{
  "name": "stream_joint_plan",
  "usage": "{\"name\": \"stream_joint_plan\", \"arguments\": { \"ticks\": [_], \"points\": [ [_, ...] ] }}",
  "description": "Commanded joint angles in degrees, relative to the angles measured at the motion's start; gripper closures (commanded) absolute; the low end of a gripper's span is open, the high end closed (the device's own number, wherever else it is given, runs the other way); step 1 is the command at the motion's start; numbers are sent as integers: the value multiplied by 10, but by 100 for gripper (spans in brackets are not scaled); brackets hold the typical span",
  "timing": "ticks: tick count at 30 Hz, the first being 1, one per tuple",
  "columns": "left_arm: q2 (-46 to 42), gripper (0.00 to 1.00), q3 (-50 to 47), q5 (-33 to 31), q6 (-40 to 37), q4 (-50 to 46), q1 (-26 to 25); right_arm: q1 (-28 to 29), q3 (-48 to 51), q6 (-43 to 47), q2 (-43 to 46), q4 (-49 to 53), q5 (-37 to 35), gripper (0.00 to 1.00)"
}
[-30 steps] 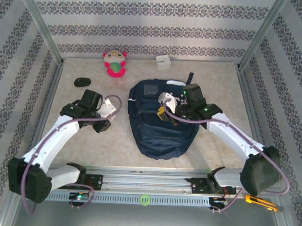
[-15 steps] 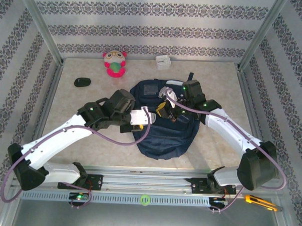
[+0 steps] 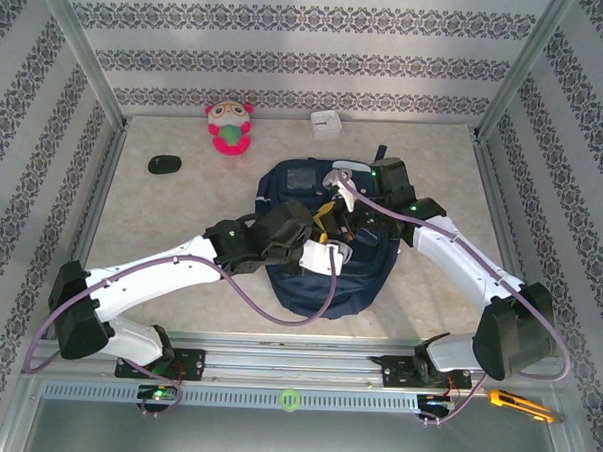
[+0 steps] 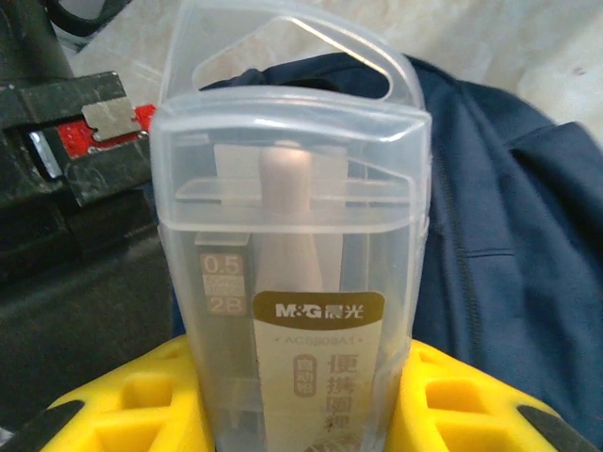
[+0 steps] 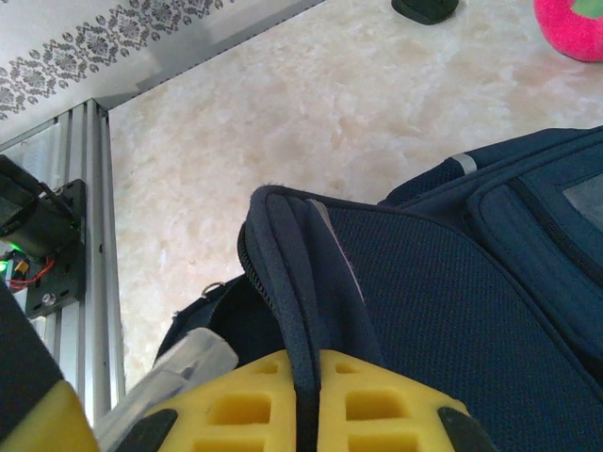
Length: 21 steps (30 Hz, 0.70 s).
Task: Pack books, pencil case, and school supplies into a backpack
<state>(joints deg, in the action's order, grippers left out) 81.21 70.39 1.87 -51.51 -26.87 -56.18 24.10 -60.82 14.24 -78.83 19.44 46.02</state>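
The navy backpack (image 3: 329, 282) lies in the middle of the table, top toward the back wall. My right gripper (image 3: 329, 212) is shut on the edge of its opening (image 5: 292, 273), the dark fabric pinched between the yellow fingers (image 5: 396, 405). My left gripper (image 3: 332, 251) hovers over the backpack's middle, shut on a clear plastic pencil case (image 4: 292, 282) with a brown label; its yellow fingers (image 4: 471, 405) flank it. The case's tip (image 5: 160, 377) shows beside the dark opening in the right wrist view. The books and the school supplies are out of view.
A pink-and-green plush toy (image 3: 229, 127), a black oval object (image 3: 165, 164) and a small white box (image 3: 326, 123) stand near the back wall. A yellow utility knife (image 3: 519, 403) lies at the front right, past the rail. Metal frame posts border the table.
My left arm has swung right from the table left of the backpack to over the backpack, carrying the clear case. The right gripper has kept its grip on the opening's edge, shifting slightly.
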Motion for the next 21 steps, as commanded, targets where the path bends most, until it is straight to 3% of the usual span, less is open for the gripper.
{"name": "stream_joint_plan", "arguments": {
  "ticks": [1, 7, 14, 18, 21],
  "points": [
    [26, 75, 1, -52, -53, 48, -7, -3, -26, -14, 9, -46, 50, 100],
    [84, 74, -3, -97, -71, 40, -7, -3, -33, -18, 10, -48, 62, 100],
    [137, 71, -12, -86, -43, 25, -3, -5, -33, -16, 18, -48, 71, 100],
    [162, 67, -4, -76, -22, -4, 8, -6, -32, -16, 22, -49, 74, 100],
    [155, 56, -11, -90, -9, 29, 9, -6, -31, -16, 24, -50, 75, 100]
  ]
}}
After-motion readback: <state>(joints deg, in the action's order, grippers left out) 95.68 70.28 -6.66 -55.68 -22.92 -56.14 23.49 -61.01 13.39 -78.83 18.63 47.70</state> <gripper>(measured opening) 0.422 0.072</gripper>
